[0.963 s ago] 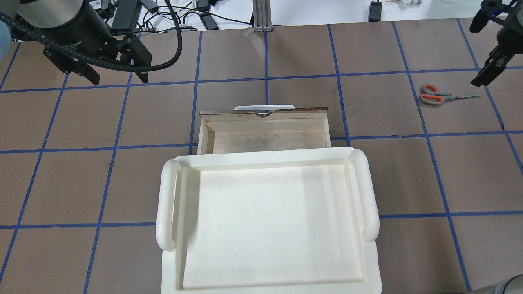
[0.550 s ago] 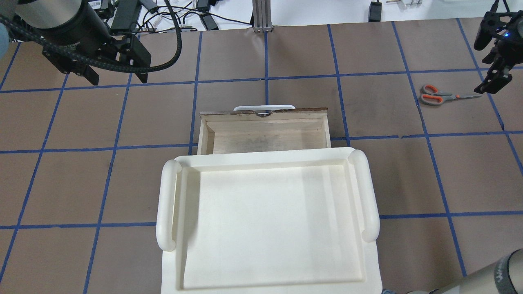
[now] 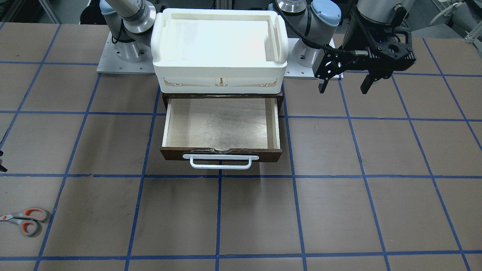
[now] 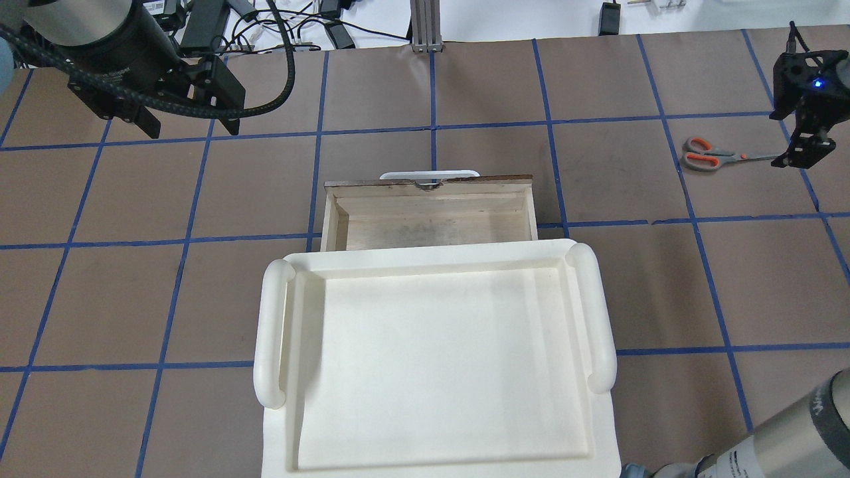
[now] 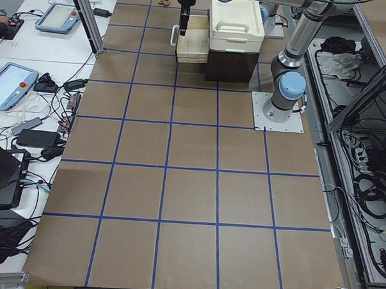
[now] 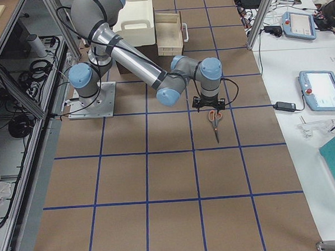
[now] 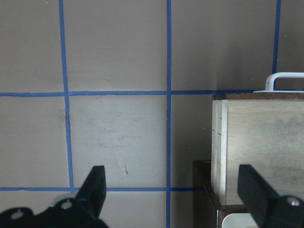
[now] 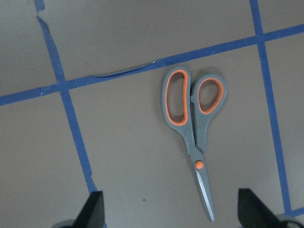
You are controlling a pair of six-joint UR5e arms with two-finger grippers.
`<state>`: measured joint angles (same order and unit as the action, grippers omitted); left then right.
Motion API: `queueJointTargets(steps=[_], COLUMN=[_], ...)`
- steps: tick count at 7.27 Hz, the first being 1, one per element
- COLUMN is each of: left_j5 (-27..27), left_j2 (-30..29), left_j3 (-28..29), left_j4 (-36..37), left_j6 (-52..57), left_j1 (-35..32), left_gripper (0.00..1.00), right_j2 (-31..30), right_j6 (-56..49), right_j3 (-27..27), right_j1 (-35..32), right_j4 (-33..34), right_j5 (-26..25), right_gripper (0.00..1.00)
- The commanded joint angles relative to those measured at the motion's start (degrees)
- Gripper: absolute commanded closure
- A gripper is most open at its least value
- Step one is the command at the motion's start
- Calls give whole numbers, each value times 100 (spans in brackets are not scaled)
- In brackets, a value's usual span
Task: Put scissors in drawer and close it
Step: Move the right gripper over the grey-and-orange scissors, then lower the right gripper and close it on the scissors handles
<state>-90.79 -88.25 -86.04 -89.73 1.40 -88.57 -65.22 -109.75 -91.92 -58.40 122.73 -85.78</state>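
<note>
Scissors [image 8: 192, 137]: flat on the table [image 4: 133, 299], blades shut, well off to the robot's right of the drawer.
Drawer [image 3: 222, 128]: pulled open, bare plywood showing, under the white tray [image 4: 272, 332].
Right gripper [image 8: 173, 211]: hanging over the scissors, jaws wide apart.
Left gripper [image 7: 173, 187]: above the table on the drawer's other side, jaws apart.

1. The right arm [image 6: 136, 62] reaches from its base plate [image 6: 90, 104] at the view's left out over the brown table [image 6: 159, 176], its wrist turned downward.
2. The right gripper [image 6: 210, 107] points down close by the scissors [image 6: 215, 122]. Its jaws are too small to read, and contact cannot be judged.
3. The scissors lie flat, orange loops farther off, blades toward the camera.
4. At the far end the drawer [image 6: 168, 35] stands pulled out, pale inside, its white handle [image 6: 185, 32] facing away from the robot.
5. A white tray [image 6: 135, 20] sits beside the drawer, on the robot's side.
</note>
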Motion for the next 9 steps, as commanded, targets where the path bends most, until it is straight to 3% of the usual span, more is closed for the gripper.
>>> queueJointTargets(steps=[1,4,9], left_j5=[0,0,-9], left_j2=[1,1,1], left_j3=[0,0,0], left_j4=[8,8,0], left_j6=[10,10,10], left_j1=[7,7,-2], left_gripper=[0,0,0], right_j2=[333,921,1292], right_j6=[-196,-661,-670], right_j3=[17,375,579], right_j1=[4,4,-5], right_j4=[329,480,480], right_j5=[8,9,132], right_gripper=[0,0,6])
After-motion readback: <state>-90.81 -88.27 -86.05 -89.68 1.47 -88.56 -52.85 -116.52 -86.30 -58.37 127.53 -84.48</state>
